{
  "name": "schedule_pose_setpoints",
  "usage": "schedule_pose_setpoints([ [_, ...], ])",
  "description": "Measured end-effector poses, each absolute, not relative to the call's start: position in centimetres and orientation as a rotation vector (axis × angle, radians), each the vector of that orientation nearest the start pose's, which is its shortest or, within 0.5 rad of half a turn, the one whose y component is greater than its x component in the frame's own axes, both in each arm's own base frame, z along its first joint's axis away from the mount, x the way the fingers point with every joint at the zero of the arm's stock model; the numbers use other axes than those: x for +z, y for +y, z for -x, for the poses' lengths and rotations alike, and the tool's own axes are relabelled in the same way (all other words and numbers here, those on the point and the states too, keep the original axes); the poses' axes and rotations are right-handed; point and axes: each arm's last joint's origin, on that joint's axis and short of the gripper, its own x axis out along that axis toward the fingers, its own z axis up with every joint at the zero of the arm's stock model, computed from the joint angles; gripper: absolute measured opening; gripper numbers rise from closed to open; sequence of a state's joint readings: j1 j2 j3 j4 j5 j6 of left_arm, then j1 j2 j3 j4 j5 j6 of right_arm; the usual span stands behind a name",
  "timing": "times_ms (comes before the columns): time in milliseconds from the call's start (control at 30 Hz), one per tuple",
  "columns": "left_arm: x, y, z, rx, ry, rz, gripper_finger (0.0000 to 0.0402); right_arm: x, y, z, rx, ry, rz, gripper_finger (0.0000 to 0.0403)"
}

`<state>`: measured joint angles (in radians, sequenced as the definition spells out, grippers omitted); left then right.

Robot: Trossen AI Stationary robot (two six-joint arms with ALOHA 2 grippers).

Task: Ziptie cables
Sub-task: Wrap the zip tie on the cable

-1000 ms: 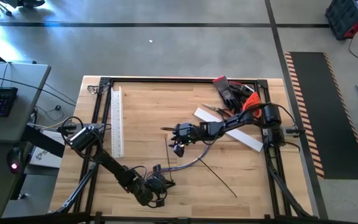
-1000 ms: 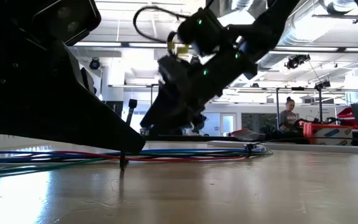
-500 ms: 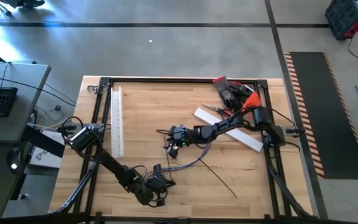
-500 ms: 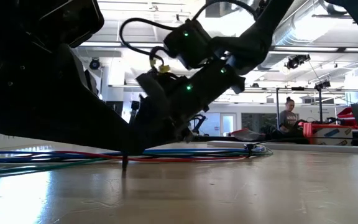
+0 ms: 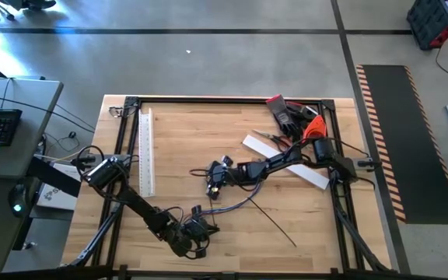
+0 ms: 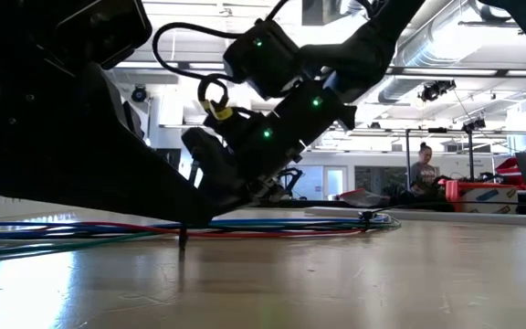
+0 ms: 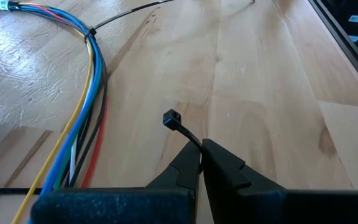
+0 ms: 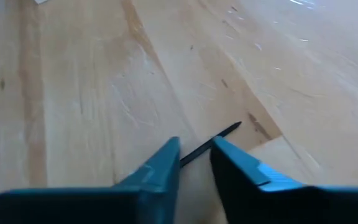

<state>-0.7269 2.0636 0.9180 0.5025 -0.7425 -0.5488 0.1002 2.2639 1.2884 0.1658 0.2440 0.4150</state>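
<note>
The cables (image 5: 236,206) lie in a loose curved bunch on the table's near middle; in the left wrist view the cables (image 7: 86,93) carry a ziptie band (image 7: 92,31) around them. My left gripper (image 5: 201,228) sits near the table's near edge, just left of the bunch, shut on a dark ziptie. My right gripper (image 5: 211,185) hangs over the table's middle, beyond the bunch's left end, closing on a thin dark ziptie strip. The long tail of that ziptie (image 5: 274,222) band reaches over the wood, right of the bunch. My left gripper (image 7: 199,163) pinches a ziptie between its two fingers a short way behind the head (image 7: 171,117). The head end sticks out past the fingertips, and in the low view it points down at the tabletop (image 6: 182,239). My right gripper (image 8: 194,155) has a ziptie strip between its still-open fingers near the pointed tail. The tail tip (image 8: 236,127) juts out past the fingertips, above the wood.
A white slotted duct (image 5: 145,152) lies along the table's left side, and a white flat strip (image 5: 309,175) lies under the right arm. Dark and red gloves and hand tools (image 5: 290,117) are heaped at the far right corner. A person (image 6: 425,169) sits far off in the room.
My right gripper has sunk lower toward the table.
</note>
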Motion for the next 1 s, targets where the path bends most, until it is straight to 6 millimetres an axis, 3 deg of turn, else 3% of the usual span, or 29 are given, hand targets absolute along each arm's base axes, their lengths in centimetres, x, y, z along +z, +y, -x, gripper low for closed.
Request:
schedule_pose_setpoints([
  [133, 8.4, -23.2, -29.1, 0.145, 0.452, 0.106, 0.0, 6.8, 4.1, -44.0, -0.291, 0.755, -0.233, 0.001],
  [367, 8.4, -23.2, -29.1, 0.143, 0.453, 0.107, 0.0, 8.6, 5.5, -43.6, -0.316, 0.716, -0.146, 0.0001],
  [633, 8.4, -23.5, -28.8, 0.14, 0.451, 0.101, 0.0, 11.9, 8.5, -42.5, -0.309, 0.682, -0.018, 0.0],
  [900, 8.4, -23.8, -28.5, 0.156, 0.439, 0.088, 0.0, 13.3, 12.8, -41.1, -0.415, 0.6, 0.147, 0.0],
  [1000, 8.4, -23.8, -28.5, 0.153, 0.441, 0.088, 0.0, 13.0, 12.7, -41.0, -0.362, 0.643, 0.153, 0.0001],
])
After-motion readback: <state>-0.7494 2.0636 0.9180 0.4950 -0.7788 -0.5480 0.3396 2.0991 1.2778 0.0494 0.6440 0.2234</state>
